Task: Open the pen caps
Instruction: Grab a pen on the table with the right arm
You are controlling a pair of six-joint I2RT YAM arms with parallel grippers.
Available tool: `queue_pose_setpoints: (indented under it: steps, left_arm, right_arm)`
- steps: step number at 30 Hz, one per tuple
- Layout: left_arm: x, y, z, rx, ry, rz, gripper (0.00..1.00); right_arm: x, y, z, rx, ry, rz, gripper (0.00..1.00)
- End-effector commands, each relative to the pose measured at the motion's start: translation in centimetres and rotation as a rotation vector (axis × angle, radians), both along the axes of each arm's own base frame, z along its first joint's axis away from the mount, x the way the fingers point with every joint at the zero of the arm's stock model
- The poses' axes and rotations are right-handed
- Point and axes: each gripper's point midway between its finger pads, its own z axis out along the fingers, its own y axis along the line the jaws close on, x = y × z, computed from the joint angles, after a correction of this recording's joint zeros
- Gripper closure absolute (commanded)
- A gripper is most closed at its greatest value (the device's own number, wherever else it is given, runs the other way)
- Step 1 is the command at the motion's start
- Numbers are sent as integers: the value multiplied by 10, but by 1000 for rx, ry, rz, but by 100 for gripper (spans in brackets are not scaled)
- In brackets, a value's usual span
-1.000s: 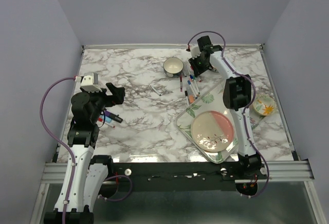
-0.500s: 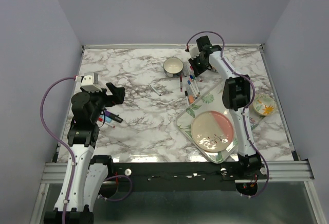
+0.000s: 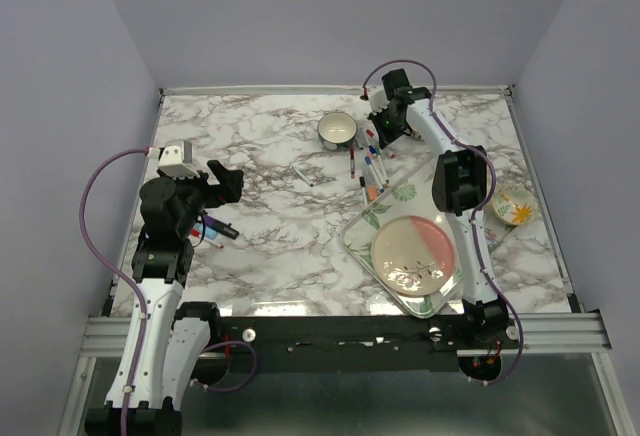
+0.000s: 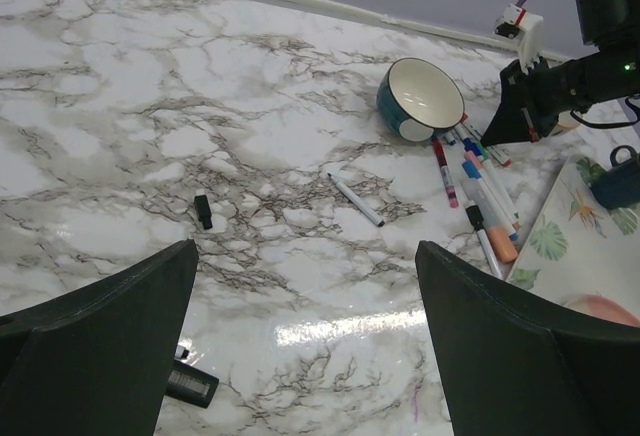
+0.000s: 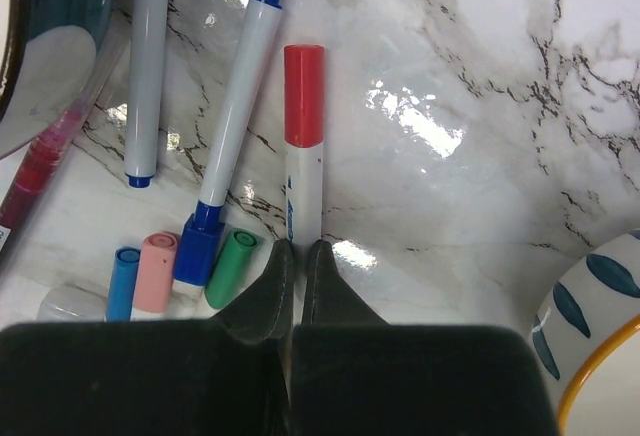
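Marble worktop (image 3: 260,156): right tool (image 5: 295,256) pressed together at a pen barrel (image 5: 303,196), its red cap (image 5: 304,96) just ahead, seated. Left tool (image 4: 305,251) spread; one black cap (image 4: 203,209) loose ahead of it. Most caps apparently remain.

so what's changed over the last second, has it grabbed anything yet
The right hand closed its fingers together at the white barrel of the red-capped pen, which lies flat with its red cap on. Its arm barely shifted in the top view. The left hand stayed wide open and holds nothing. The other pens and the bowl did not move.
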Motion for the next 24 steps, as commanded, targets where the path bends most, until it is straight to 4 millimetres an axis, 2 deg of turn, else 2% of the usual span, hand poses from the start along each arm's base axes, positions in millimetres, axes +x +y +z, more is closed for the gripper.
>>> queue_pose_setpoints:
  steps: [1, 4, 5, 11, 12, 14, 15, 16, 17, 18, 19, 20, 21, 22, 23, 24]
  left_arm:
    - [-1, -5, 0, 7, -5, -33, 1]
    - [0, -6, -1, 6, -5, -39, 1]
    - [-1, -7, 0, 5, -8, -42, 1]
    - [-2, -13, 2, -5, -19, -79, 1]
    - [-2, -14, 2, -8, -19, -83, 1]
    - [-3, -19, 4, -13, -28, -110, 1]
    - [-3, -22, 3, -20, -26, -125, 1]
    - [-5, -26, 5, -30, -30, -154, 1]
    - [-5, -31, 7, -44, -36, -175, 1]
    - [-6, -33, 8, -55, -39, -189, 1]
    - [-6, -36, 8, -65, -40, -205, 1]
    - [-7, -41, 10, -79, -46, -229, 1]
    - [-7, -43, 9, -108, -39, -236, 1]
    - [-8, -46, 10, -127, -39, -248, 1]
    - [-8, -51, 13, -147, -49, -277, 1]
    - [-10, -56, 11, -199, -33, -294, 1]
  right_arm:
    - [14, -5, 25, 16, -75, -29, 99]
    - [16, -4, 42, 53, -100, -38, 99]
    - [16, -2, 55, 78, -117, -39, 99]
    - [9, 7, 80, 147, -131, -31, 99]
    - [7, 7, 88, 154, -138, -29, 99]
    - [0, 9, 88, 168, -120, -28, 99]
    - [-4, 9, 102, 181, -139, -23, 99]
    - [-7, 10, 106, 191, -137, -22, 99]
    - [-19, 12, 101, 205, -104, -15, 99]
    - [-23, 13, 106, 219, -105, -11, 99]
    - [-32, 13, 127, 240, -132, -1, 99]
    - [-41, 17, 133, 273, -122, 13, 99]
    - [-56, 17, 122, 281, -79, 20, 99]
    - [-66, 19, 128, 302, -75, 30, 99]
    - [-80, 24, 151, 353, -92, 57, 99]
    - [-98, 23, 140, 370, -42, 61, 99]
